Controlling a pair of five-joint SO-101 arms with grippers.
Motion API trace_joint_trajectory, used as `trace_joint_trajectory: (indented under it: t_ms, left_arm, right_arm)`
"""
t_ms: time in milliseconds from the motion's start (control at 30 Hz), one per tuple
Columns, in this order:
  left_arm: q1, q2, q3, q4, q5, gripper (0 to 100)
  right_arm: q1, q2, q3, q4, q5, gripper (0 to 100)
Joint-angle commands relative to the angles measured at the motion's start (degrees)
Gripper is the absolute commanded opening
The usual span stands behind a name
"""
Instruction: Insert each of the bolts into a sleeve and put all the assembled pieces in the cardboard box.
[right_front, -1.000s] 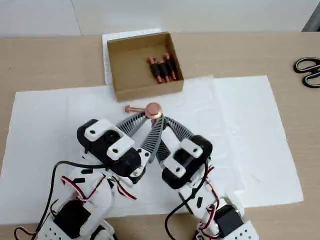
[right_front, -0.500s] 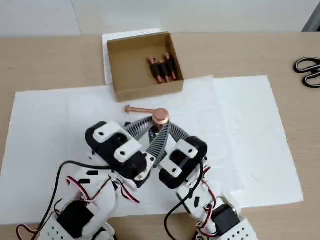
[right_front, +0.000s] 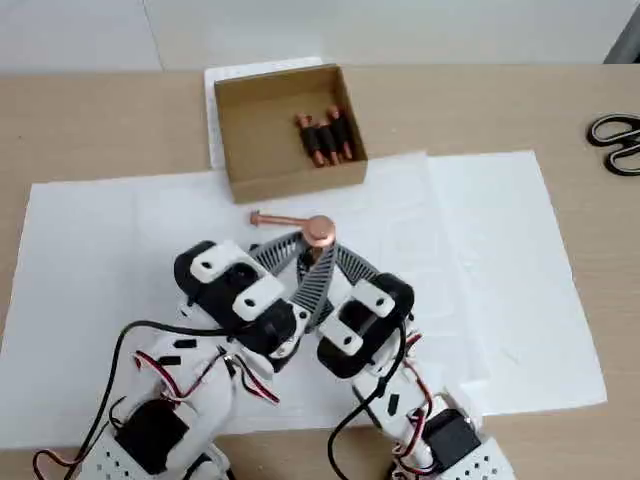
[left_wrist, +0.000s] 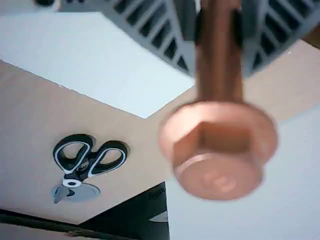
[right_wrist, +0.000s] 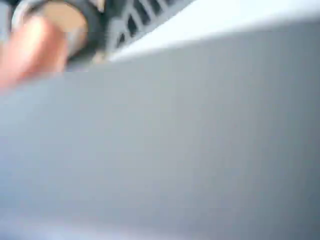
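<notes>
A copper bolt (right_front: 319, 231) stands head up over the white paper, between both grippers. In the left wrist view its big hex head (left_wrist: 217, 150) faces the camera, and the shaft runs up bare between the grey fingers. My left gripper (left_wrist: 219, 25) is shut on that shaft. The right gripper (right_front: 330, 250) meets the same piece from the other side; its own view is blurred, with copper (right_wrist: 30, 45) at one corner. A second bolt (right_front: 275, 218) lies loose on the paper. The cardboard box (right_front: 250, 130) behind holds several assembled pieces (right_front: 325, 137).
A white paper sheet (right_front: 480, 260) covers the table's middle. Black-handled scissors (right_front: 615, 140) lie at the far right edge of the table, and show as scissors (left_wrist: 87, 157) in the left wrist view. The box's white lid (right_front: 212, 80) sticks out behind the box.
Both arms drew closer together and the held bolt shifted slightly right and toward the arms. Over the last half second almost nothing moved.
</notes>
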Motion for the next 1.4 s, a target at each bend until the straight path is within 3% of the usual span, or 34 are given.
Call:
trace_joint_trajectory:
  t_ms: [0, 200, 867, 1067, 1367]
  left_arm:
    - [-0.26, -0.79, -2.42, -0.70, -0.26, 1]
    - [-0.18, -0.79, -2.51, 3.52, -0.26, 1]
    - [-2.81, -0.79, 1.10, 3.52, -5.71, 1]
    - [-2.81, -0.79, 2.33, 3.43, -9.32, 1]
    - [-2.64, -0.79, 3.74, 3.52, -9.32, 1]
  right_arm:
    - [0.04, -0.66, -1.85, 0.22, 0.53, 0.4]
    - [0.04, -0.66, -2.11, 0.13, 0.53, 0.4]
    - [-0.22, -0.75, -2.20, 0.40, 0.53, 0.4]
    - [-0.31, -0.75, -6.24, 9.89, 0.09, 0.4]
    - [-0.31, -0.75, -7.82, 10.95, 0.09, 0.4]
